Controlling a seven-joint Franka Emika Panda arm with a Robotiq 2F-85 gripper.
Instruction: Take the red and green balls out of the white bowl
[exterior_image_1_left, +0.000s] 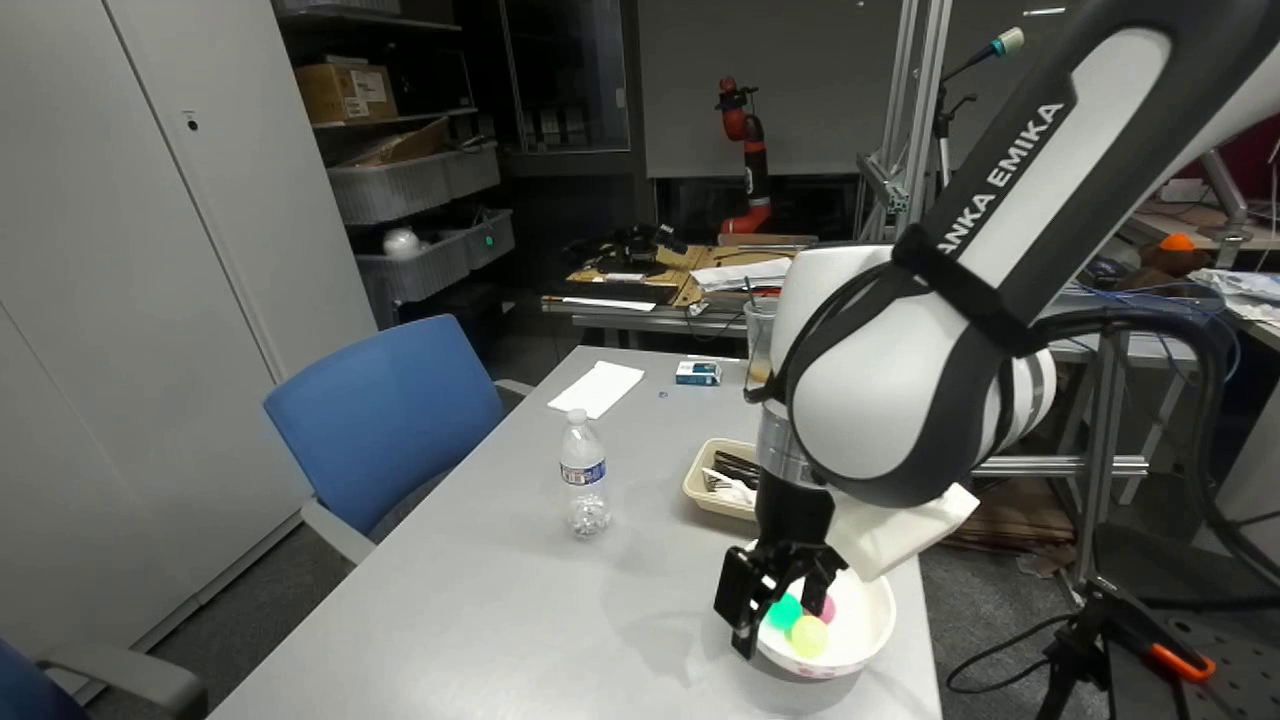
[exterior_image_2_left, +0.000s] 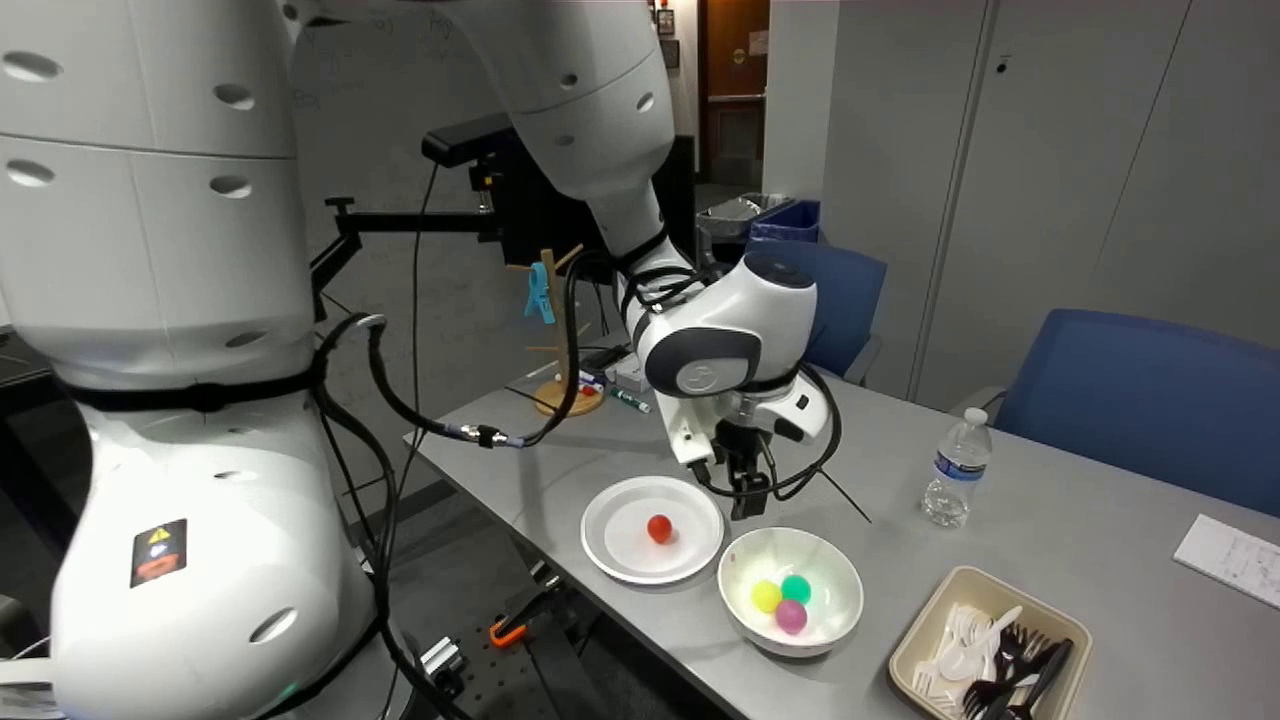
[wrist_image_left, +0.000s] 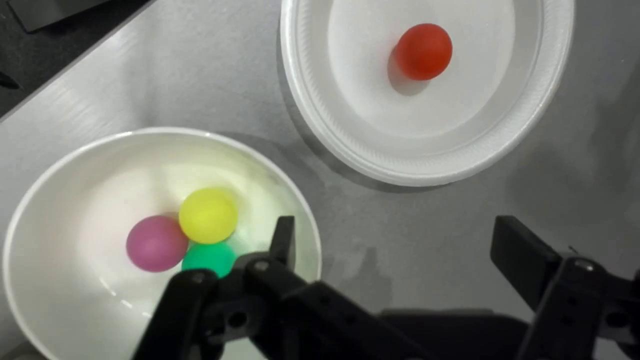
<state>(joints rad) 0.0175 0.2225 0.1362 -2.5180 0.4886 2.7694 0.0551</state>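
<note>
Grey tabletop (exterior_image_1_left: 480, 600) for a surface, tall pale cabinet doors (exterior_image_1_left: 80, 180) in the background. On that surface, white bowl (wrist_image_left: 65, 235); down in its bottom, green ball (exterior_image_2_left: 796, 589), partly hidden in the wrist view behind the black gripper (wrist_image_left: 400, 245). Close by green, in the same view: yellow ball (wrist_image_left: 208, 216) at twelve o'clock, pinkish-purple ball (wrist_image_left: 157, 243) at ten. Outside the bowl, red ball (wrist_image_left: 425, 51), at rest on a white plate (wrist_image_left: 425, 160) just beside but apart from the bowl, at two o'clock from it as seen from the wrist. Gripper pointing down near bowl and plate, fingers (wrist_image_left: 525, 260) spread well apart, plain tabletop showing through the gap between; one fingertip overlapping the bowl's rim in the wrist view, contact impossible to tell. Above, white robot arm (exterior_image_2_left: 590, 110) bent over the tabletop. Farther out, in an exterior view with the bowl as centre of the dial: beige tray (exterior_image_2_left: 922, 640) of black and white utensils (exterior_image_2_left: 1010, 665) between three and four o'clock; clear water bottle (exterior_image_2_left: 950, 495), upright, blue label (exterior_image_2_left: 960, 467) around its middle, at two; blue chair (exterior_image_2_left: 1150, 400) beyond the bottle, also at two; white paper (exterior_image_2_left: 1235, 558) lying flat at three; wooden stand (exterior_image_2_left: 590, 402) with a light-blue clip (exterior_image_2_left: 540, 292) between ten and eleven. Farthest back, in an exterior view, orange-and-black robot arm (exterior_image_1_left: 748, 160), at one o'clock from the bottle.
</note>
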